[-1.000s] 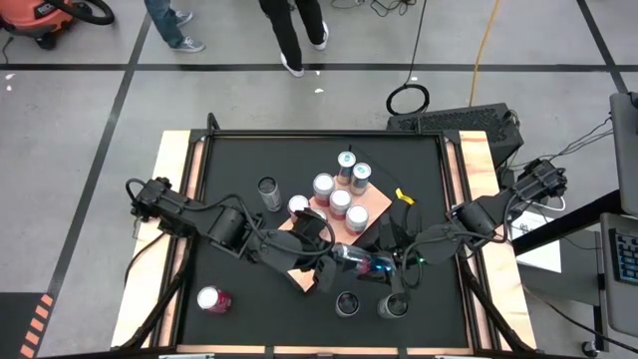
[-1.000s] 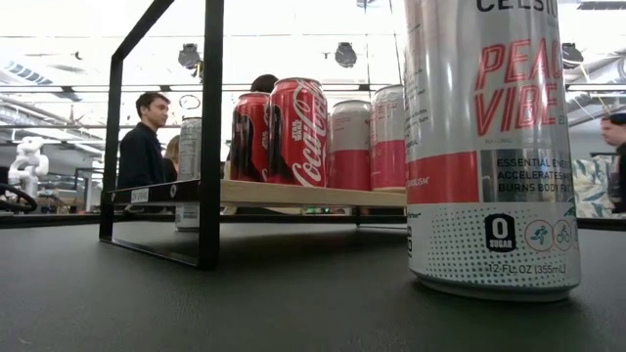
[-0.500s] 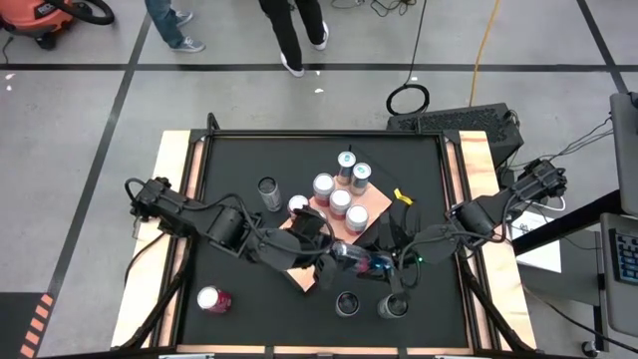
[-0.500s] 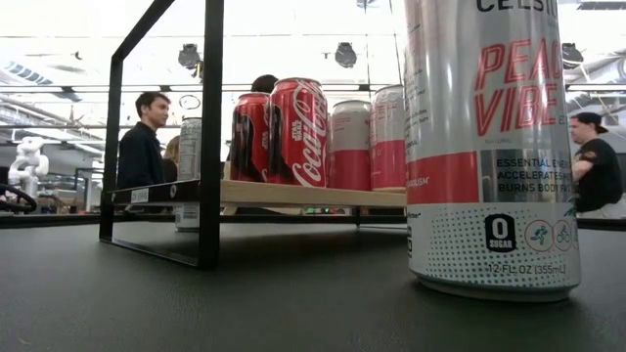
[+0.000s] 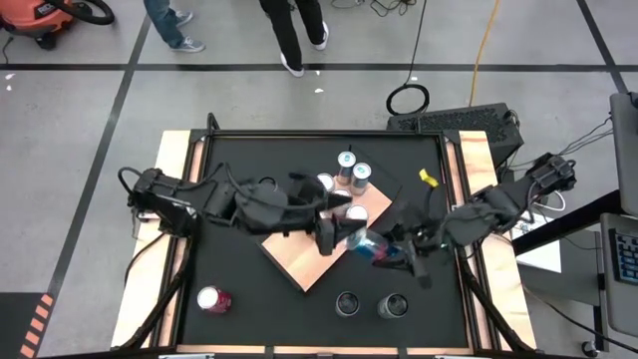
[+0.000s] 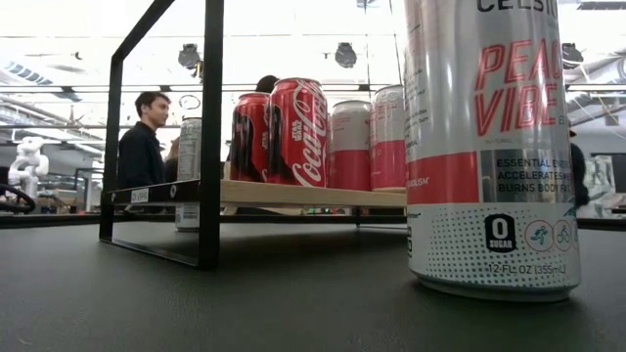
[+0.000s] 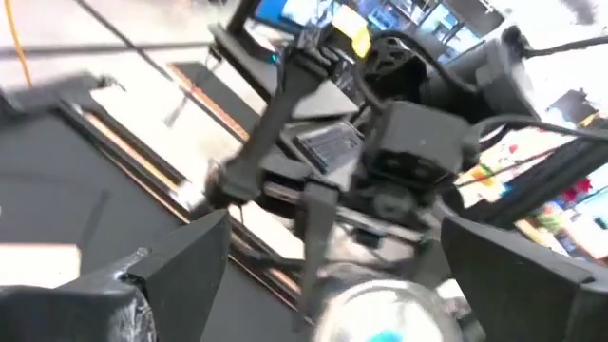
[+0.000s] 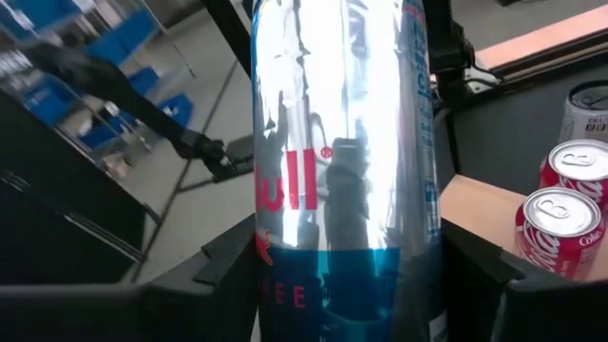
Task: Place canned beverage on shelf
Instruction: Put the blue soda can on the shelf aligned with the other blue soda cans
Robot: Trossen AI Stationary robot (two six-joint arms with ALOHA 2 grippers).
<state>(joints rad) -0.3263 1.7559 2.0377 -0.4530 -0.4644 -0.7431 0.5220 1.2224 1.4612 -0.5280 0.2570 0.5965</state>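
Mid-handover step: right end effector (image 5: 391,255) clamps silver-blue can (image 5: 365,243) held sideways above worktop (image 5: 229,269), just beside shelf (image 5: 299,261) edge. Left end effector (image 5: 327,235) at can's end, fingers spread, released. Next: right arm uprights can, sets on bare board.

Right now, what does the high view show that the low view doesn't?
Only the high view shows both arms: the right gripper holding a silver-blue can on its side, the left gripper open at its other end. Only the low view shows the large Celsius can close up. Both show the shelf carrying cans.
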